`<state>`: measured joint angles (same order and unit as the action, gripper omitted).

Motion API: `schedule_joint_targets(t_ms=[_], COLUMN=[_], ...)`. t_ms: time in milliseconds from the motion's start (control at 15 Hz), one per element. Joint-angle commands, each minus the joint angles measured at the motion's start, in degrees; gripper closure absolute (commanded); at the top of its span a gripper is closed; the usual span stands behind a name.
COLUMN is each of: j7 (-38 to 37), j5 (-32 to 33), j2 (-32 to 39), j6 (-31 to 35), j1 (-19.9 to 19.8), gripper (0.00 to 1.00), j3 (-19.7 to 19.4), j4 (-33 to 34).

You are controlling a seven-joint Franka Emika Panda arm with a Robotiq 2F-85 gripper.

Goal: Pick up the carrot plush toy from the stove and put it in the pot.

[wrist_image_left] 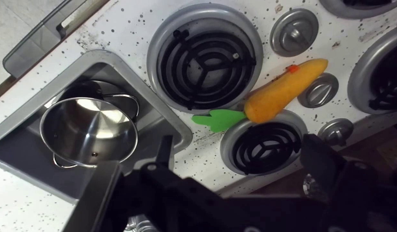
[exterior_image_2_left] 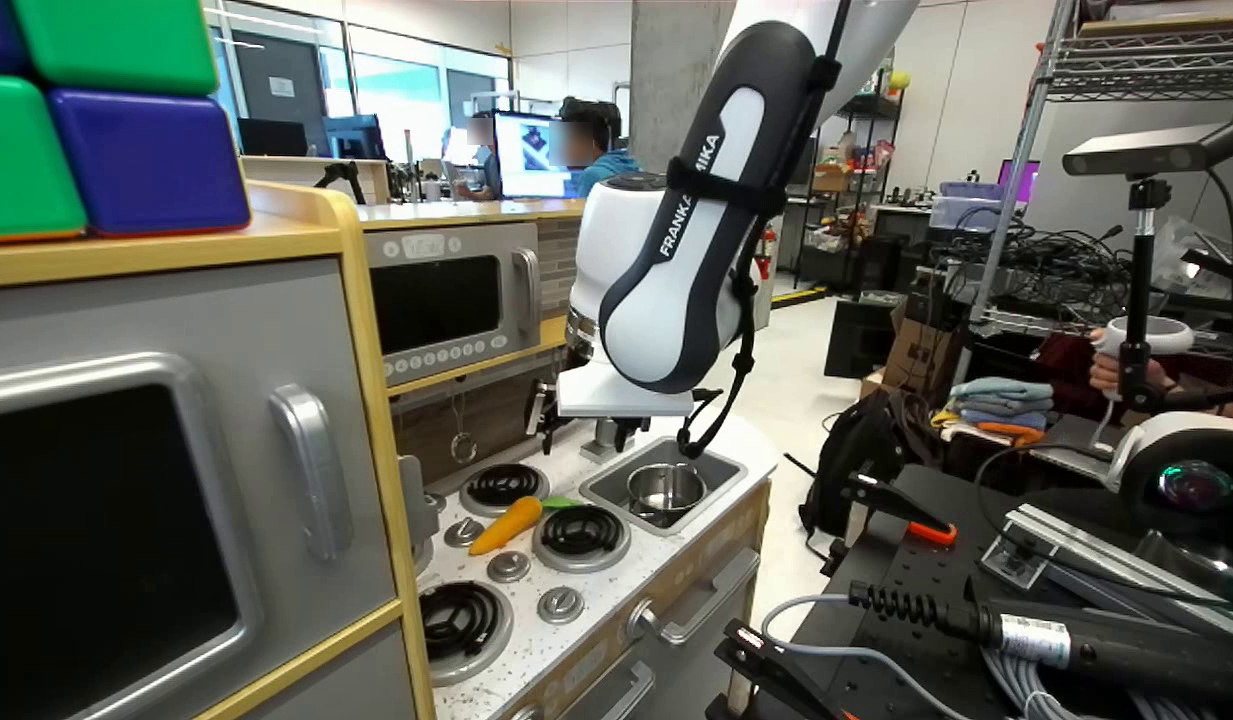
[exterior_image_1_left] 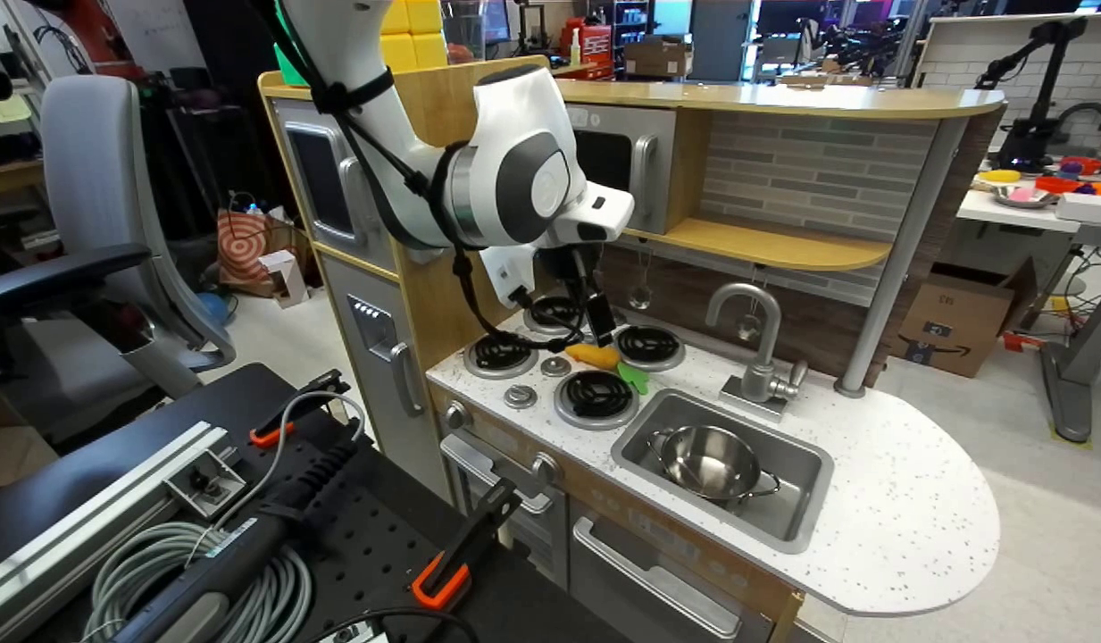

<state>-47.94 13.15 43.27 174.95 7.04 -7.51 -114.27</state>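
Hovering gripper (wrist_image_left: 237,139): hung above the counter (exterior_image_1_left: 916,518), its jaws spread wide apart.
Carrot toy (wrist_image_left: 282,91): lay on the stove (wrist_image_left: 343,58), between two burners (wrist_image_left: 204,69), orange body beside a knob (wrist_image_left: 320,92); its green leaves (wrist_image_left: 222,120) reached toward the sink (exterior_image_1_left: 811,502) and overlapped a burner's silver rim.
Pot (exterior_image_1_left: 711,460): sat inside the sink, well apart from the carrot toy, two wire handles showing in the wrist view.
Faucet (exterior_image_1_left: 770,339): rose behind the sink.
Microwave (exterior_image_1_left: 608,147): stood above the back of the stove, partly hidden by the robot arm (exterior_image_1_left: 514,192) in an exterior view.
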Motion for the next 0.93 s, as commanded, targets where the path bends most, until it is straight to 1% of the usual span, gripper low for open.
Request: schedule_joint_targets(t_ms=[0,67,133,267,400,533,600,667,867], j7=[4.87,3.81,3.92,4.27,4.23,3.58,3.39,2.61,-2.21], j5=[-6.04,-7.50,-10.07,-15.58,-21.02,-25.61,-27.19,-28.54,-29.56], j2=[0.11,0.91,1.68,3.63,5.58,7.85,8.94,10.50,15.77], j6=[0.24,1.78,1.83,2.12,-0.45,-2.96,-5.14,-6.20,-12.62], j1=[1.88,3.24,3.35,1.30,-1.12,-2.13,-2.21,-1.62,1.80], gripper=[0.00,0.00,0.00,0.00,0.00,0.00,0.00,0.00,0.00], j3=[-1.31,-2.79,-2.58,0.52,4.33,6.53,6.93,6.55,2.19], j4=[-0.19,0.04,0.74,3.21,7.19,11.51,13.69,16.14,24.36])
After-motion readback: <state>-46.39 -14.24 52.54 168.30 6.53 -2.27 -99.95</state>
